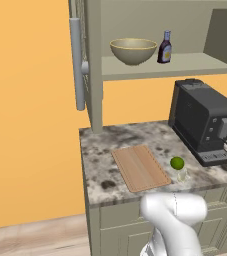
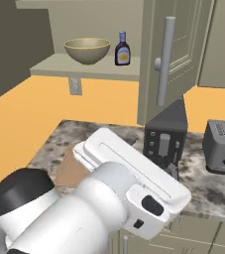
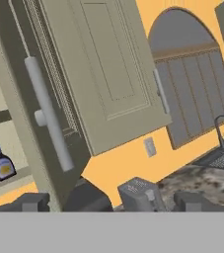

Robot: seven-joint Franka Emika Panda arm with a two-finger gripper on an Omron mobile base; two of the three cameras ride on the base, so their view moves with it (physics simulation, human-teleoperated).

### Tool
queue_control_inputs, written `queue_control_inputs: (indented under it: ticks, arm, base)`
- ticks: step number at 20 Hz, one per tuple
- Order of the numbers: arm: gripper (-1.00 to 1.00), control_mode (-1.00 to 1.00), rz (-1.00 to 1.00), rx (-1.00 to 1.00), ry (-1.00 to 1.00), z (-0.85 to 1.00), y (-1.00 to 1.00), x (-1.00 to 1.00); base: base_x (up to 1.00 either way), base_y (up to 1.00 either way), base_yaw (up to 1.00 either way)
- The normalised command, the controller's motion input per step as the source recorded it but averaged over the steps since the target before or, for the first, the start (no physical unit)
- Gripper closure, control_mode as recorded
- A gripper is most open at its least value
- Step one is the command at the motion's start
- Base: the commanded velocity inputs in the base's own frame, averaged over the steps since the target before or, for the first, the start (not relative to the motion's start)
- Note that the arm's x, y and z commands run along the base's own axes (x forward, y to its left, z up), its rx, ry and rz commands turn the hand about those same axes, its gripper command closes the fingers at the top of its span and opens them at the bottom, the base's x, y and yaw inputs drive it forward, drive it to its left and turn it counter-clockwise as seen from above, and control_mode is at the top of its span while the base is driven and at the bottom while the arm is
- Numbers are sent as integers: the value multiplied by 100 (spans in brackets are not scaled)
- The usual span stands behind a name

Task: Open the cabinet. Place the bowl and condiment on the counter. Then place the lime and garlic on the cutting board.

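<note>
black coffee machine (image 1: pixel 202 120), grey toaster (image 2: pixel 223 146), wall outlet (image 2: pixel 75 85), faucet (image 3: pixel 221 126)

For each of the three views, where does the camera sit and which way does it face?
Left base view: behind-left, facing the open cabinet, cutting board and lime; white arm at bottom.
Right base view: behind-right, facing the same shelf; arm fills the foreground.
Hand view: on the hand, tilted, facing a cabinet door; open end effector at bottom.
Shared: condiment.

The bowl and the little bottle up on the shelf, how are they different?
The bowl is wide, round and open on top; the condiment is narrow, upright and capped. The bowl is plain beige-olive with a lighter rim; the condiment is dark with a yellowish label. Both stand side by side on the open cabinet shelf.
</note>
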Motion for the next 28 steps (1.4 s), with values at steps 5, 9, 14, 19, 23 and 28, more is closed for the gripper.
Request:
queue_control_inputs:
  ticks: [5,9,14,19,23,28]
  arm:
    - [-100,-100,-22,-27,-2,0,100,-30]
    - [-100,-100,-25,-31,0,-5,100,-3]
    - [-100,-100,-12,-31,9,-12,85,0]
    - [-100,-100,0,-24,6,-27,40,-1]
    - [-100,-100,-2,-12,0,-8,24,7]
    - [-100,-100,-7,-4,0,-1,17,27]
  base:
    - [0,0,0]
    - [0,0,0]
    - [0,0,0]
    - [0,0,0]
    - [0,0,0]
    - [0,0,0]
